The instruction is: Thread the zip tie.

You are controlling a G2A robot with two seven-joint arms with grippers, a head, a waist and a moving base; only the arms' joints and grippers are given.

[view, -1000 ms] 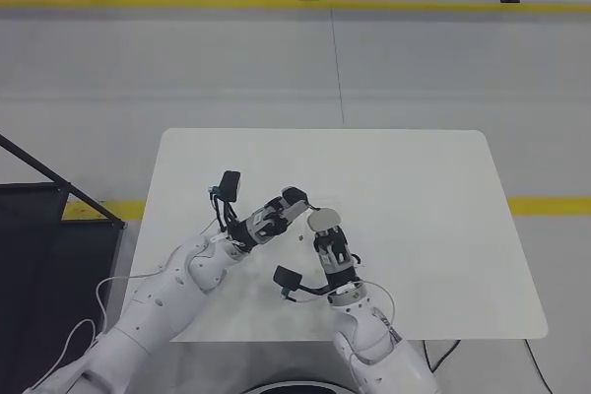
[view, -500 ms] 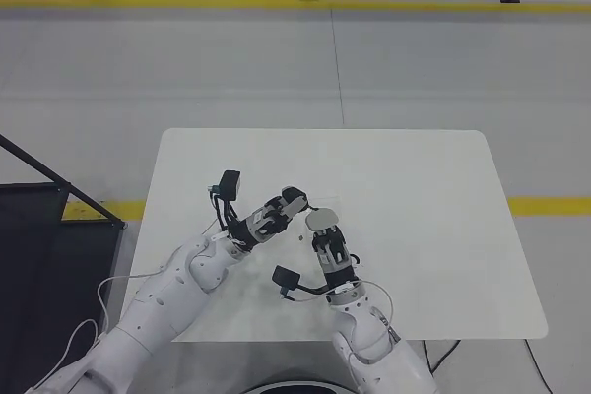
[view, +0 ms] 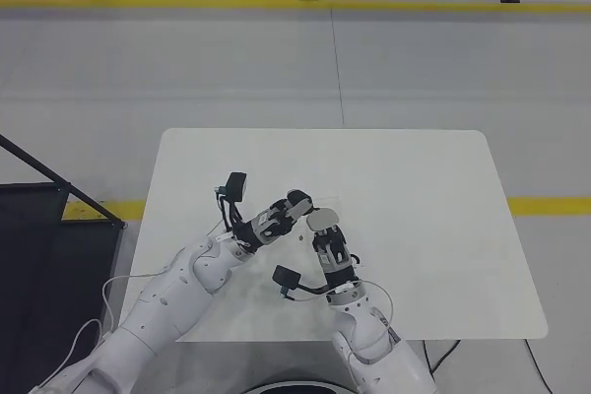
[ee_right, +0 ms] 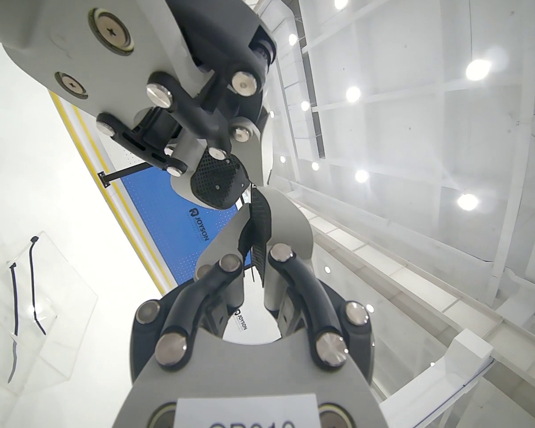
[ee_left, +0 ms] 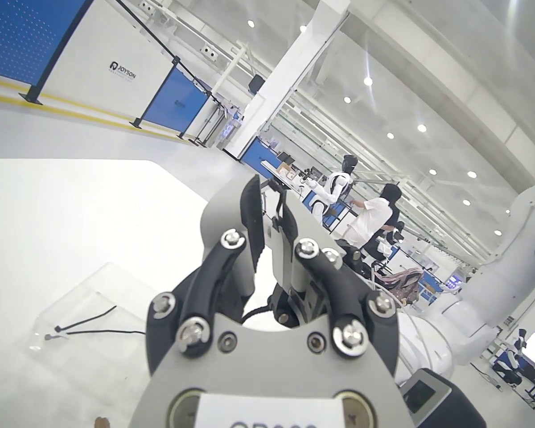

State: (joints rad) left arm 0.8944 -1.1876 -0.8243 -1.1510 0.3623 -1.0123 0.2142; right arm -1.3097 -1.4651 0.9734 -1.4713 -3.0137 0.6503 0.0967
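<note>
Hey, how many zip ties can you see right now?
3. In the clear tray: first tie and second tie, side by side. The third tie is pinched in the right pincer, mostly hidden. Others could be out of sight.

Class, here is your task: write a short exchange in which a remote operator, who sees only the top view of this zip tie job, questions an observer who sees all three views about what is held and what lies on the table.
Operator: From above, everything bunches up over the white table. Is anything held?
Observer: Yes. The right wrist view shows the right tool shut on a thin black zip tie.
Operator: I see nothing else on the table. Are there more ties?
Observer: Yes. A clear tray rests on the table, and loose black spare ties lie in it.
</note>
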